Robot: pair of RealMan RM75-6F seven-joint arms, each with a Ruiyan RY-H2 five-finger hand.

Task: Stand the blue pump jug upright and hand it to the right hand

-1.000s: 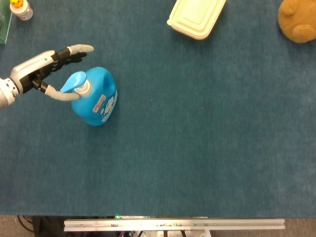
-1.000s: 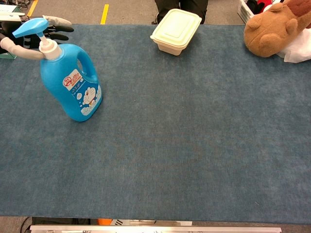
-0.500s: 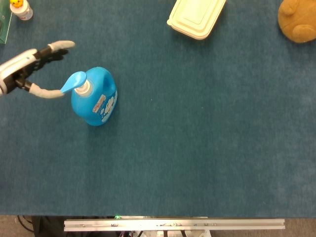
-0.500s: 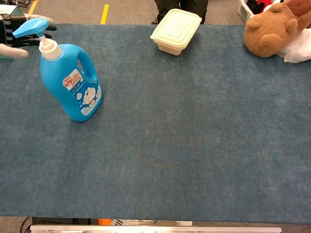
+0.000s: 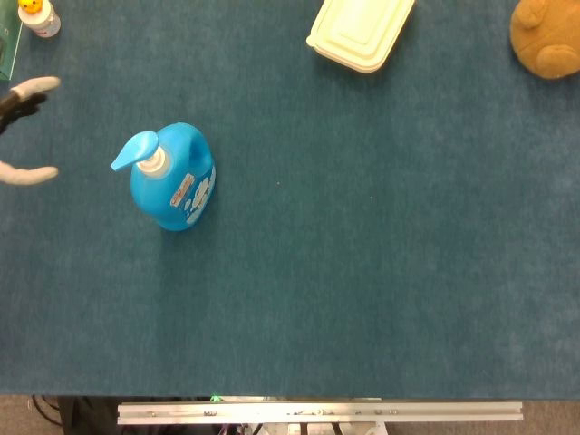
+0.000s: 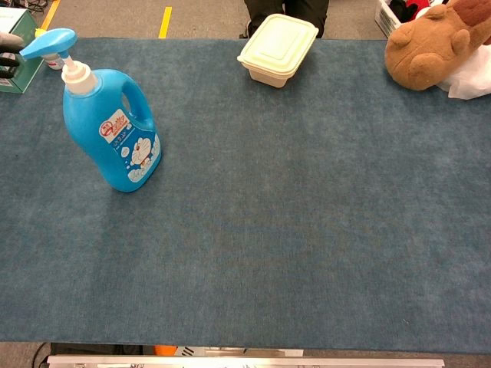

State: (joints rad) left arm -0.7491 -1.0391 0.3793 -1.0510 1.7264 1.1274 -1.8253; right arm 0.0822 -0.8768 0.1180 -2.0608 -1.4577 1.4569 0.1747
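Blue pump jug (image 6: pixel 112 126) stands upright on the blue-covered desk (image 6: pixel 307 230), its long axis vertical, the pump spout (image 6: pixel 46 42) at the top pointing toward the left hand. So the righting part of the task looks done, and what remains, as I judge it, is the handover.

Only the fingertips (image 5: pixel 32 88) of the left hand (image 5: pixel 25 127) show, at the frame edge well to the left of the jug, spread apart with nothing between them and clear of the jug. No right hand appears in either view, so the left one is the only hand near the jug. Any new grasp would have to come in from the jug's left, toward the neck under the pump or the handle (image 6: pixel 134 100) on the jug's far side.

Beyond the jug, toward the back of the desk, sit a cream lidded container (image 6: pixel 278 50) and, further right, a brown plush toy (image 6: pixel 433 46).
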